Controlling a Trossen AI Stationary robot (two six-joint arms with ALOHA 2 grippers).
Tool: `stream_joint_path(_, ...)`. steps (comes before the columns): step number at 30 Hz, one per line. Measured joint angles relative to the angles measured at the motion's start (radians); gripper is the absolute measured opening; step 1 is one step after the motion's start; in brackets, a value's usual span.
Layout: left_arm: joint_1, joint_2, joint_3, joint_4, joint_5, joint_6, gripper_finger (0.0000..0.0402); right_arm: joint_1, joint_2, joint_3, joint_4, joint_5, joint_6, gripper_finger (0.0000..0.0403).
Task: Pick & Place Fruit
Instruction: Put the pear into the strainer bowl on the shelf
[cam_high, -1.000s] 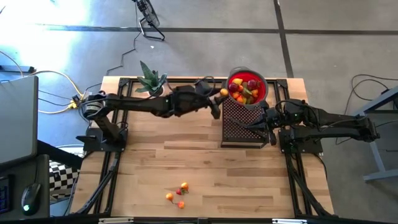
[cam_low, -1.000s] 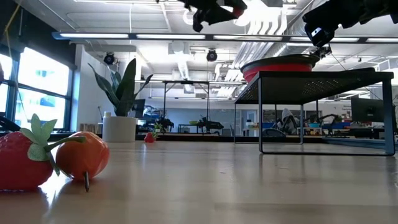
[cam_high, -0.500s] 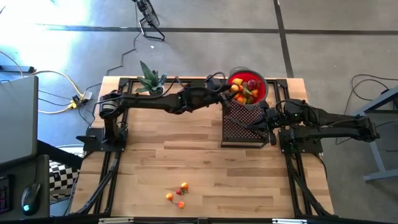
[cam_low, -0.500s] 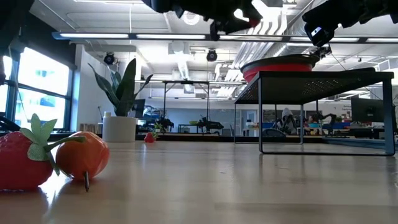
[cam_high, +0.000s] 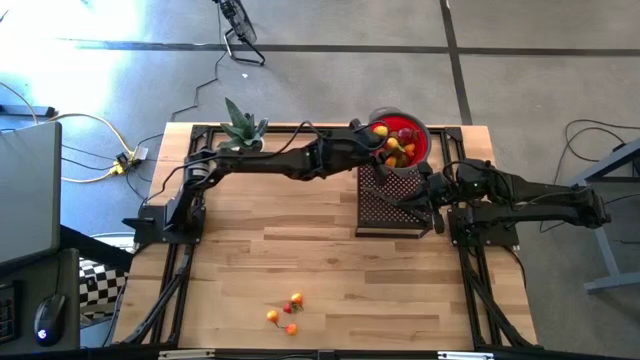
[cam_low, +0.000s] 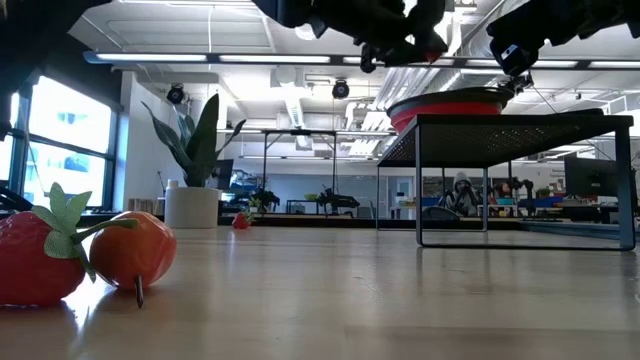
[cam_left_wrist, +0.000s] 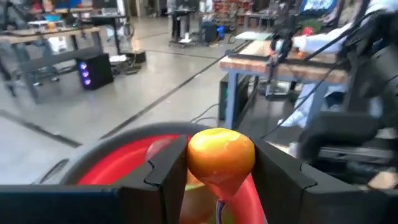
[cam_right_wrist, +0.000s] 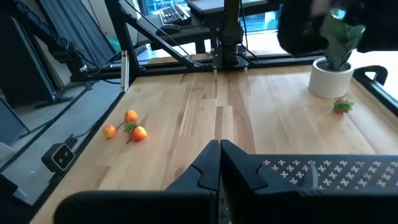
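Note:
A small orange fruit (cam_left_wrist: 221, 152) sits between the fingers of my left gripper (cam_high: 373, 142), which is shut on it at the left rim of the red bowl (cam_high: 424, 143). The bowl holds several red, yellow and green fruits and stands on a black perforated rack (cam_high: 385, 205). Four small fruits (cam_high: 285, 314) lie on the wood near the table's front edge. They show close up in the low view as a strawberry (cam_low: 35, 258) and an orange fruit (cam_low: 135, 250). My right gripper (cam_right_wrist: 219, 163) is shut over the rack's right side. My left gripper pinches the orange fruit by its two opposite sides (cam_left_wrist: 194, 155) between its two fingers. The fingers lie level and reach in from the table's left. The fruit is lifted clear, with the bowl's red rim (cam_left_wrist: 118, 165) just below and beyond it.
A potted spiky plant (cam_high: 243, 130) stands at the far edge, left of the bowl, with one small red fruit (cam_right_wrist: 341, 106) beside its white pot. The wide middle of the wooden table (cam_high: 290, 240) is bare boards. Black frame rails run along both sides.
My left gripper has carried the orange fruit toward the table's right edge, from beside the rack's far left corner to the bowl's left rim. It kept level and stayed shut on the fruit.

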Motion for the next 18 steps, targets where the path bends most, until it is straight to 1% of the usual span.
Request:
stream_joint_path(4,0.012,0.004,0.0,-0.043,-0.032,0.003,0.0158,0.0,0.0,0.0,-0.005,0.0,0.02,0.0005)
stream_joint_path(9,0.028,0.004,-0.001,-0.081,-0.034,0.005,0.0158,0.0,0.0,0.0,-0.016,0.002,0.019,0.0005)
stream_joint_path(12,0.033,0.006,-0.001,-0.076,-0.022,0.008,0.0158,0.0,0.0,0.0,-0.016,0.002,0.019,0.0005)
stream_joint_path(18,0.033,0.06,-0.001,-0.031,-0.018,0.026,0.0158,0.0,0.0,0.0,-0.02,0.002,0.017,0.0005)
